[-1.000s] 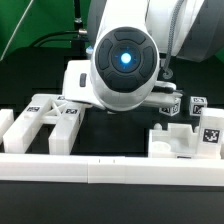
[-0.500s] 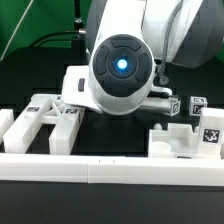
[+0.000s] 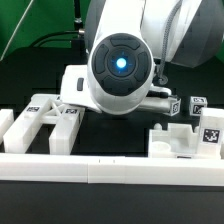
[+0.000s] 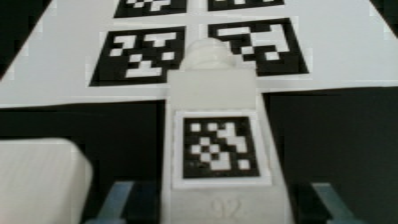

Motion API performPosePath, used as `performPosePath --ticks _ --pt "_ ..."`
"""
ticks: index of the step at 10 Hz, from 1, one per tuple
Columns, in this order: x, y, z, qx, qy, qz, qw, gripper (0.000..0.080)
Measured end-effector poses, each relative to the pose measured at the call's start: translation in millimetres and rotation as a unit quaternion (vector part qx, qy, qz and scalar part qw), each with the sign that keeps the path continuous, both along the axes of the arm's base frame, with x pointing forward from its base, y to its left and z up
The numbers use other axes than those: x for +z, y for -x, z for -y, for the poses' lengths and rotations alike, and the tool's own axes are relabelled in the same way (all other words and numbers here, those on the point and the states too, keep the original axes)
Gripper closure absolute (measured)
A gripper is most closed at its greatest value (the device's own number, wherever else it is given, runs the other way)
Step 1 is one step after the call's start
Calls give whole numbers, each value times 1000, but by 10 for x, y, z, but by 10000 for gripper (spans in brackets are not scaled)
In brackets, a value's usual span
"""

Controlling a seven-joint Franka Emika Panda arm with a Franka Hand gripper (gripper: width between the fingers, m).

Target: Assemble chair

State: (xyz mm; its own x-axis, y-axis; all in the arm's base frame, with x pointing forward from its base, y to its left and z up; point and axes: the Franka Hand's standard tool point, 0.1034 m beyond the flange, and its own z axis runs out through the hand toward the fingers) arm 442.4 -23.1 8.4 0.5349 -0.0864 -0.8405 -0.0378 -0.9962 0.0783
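In the wrist view a long white chair piece [image 4: 222, 130] with a tag on top lies between my gripper's [image 4: 222, 197] fingers [image 4: 121, 198]. The jaws have closed on the piece. The piece's far end reaches the marker board [image 4: 54, 70]. Another white chair part [image 4: 39, 180] lies beside it. In the exterior view the arm's round body [image 3: 120, 65] hides the gripper and this piece. A ladder-like frame [image 3: 45, 118] lies at that view's left, and a blocky tagged part [image 3: 190, 138] at its right.
A long plain white border bar [image 3: 110, 166] runs along the front of the exterior view. The marker board [image 3: 72, 80] lies behind the arm. Small tagged parts [image 3: 197, 104] stand at the back right.
The arm's round body has shifted slightly toward the exterior view's left and a little lower. The parts on the table have not moved.
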Motion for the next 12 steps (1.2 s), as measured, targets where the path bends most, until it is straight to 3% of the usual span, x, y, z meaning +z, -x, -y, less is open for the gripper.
performPosePath --ticks 2,7,8,11,12 --pt "155 -189 111 39 17 -4 999 514" --pt "686 -645 221 74 -24 13 997 514" --pt "747 -671 238 77 -20 17 997 514" --pt "698 -733 259 81 -18 39 996 514" --pt "666 -854 247 81 -15 84 993 514"
